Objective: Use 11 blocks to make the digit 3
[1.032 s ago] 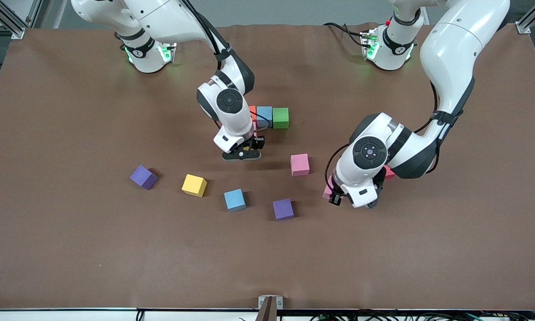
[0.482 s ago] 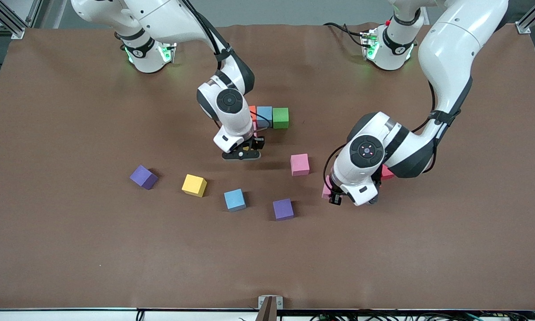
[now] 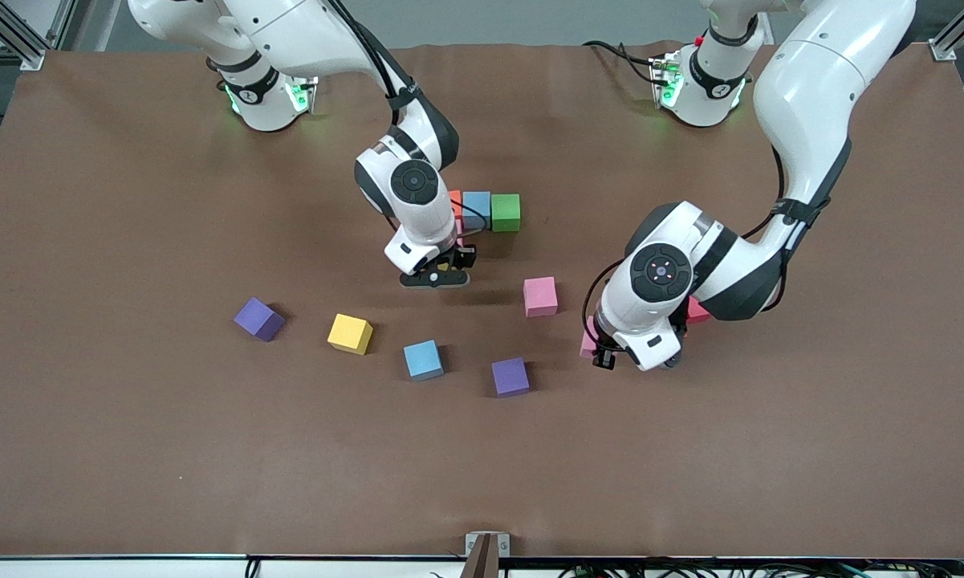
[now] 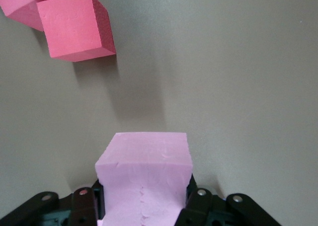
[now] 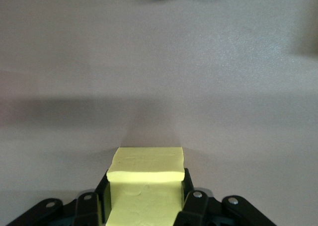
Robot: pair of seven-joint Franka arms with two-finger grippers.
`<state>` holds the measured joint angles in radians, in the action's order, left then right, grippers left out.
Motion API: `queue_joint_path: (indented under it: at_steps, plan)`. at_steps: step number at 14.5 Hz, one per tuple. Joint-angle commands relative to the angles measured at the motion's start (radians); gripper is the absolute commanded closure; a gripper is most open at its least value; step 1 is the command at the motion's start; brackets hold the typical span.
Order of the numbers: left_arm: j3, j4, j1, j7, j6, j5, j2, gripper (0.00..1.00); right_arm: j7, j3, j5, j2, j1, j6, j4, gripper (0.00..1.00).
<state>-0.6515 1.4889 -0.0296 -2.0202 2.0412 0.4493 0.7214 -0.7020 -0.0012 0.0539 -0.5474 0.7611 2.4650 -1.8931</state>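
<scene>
My left gripper is shut on a light pink block, well up over the table beside two red blocks. In the front view that gripper shows the pink block at its edge. My right gripper is shut on a pale yellow block low over the table. In the front view the right gripper hangs by a row of orange, blue and green blocks.
Loose blocks lie nearer the front camera: pink, purple, blue, yellow and another purple. A red block peeks out under the left arm. The brown table spreads wide around them.
The left arm has shifted slightly toward the right arm's end of the table with the pink block in its jaws. The right arm has not moved.
</scene>
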Motion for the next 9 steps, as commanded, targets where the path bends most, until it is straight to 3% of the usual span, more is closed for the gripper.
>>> queue_joint_path:
  at_steps: [1, 9]
  plan:
    - [0.0, 0.008, -0.003, -0.009, 0.008, 0.002, -0.016, 0.44, -0.014, 0.0, 0.012, 0.034, 0.007, -0.012, -0.037, 0.59]
    - [0.0, 0.008, -0.004, -0.008, 0.008, 0.002, -0.014, 0.44, -0.017, 0.0, 0.015, 0.032, 0.007, 0.0, -0.017, 0.59]
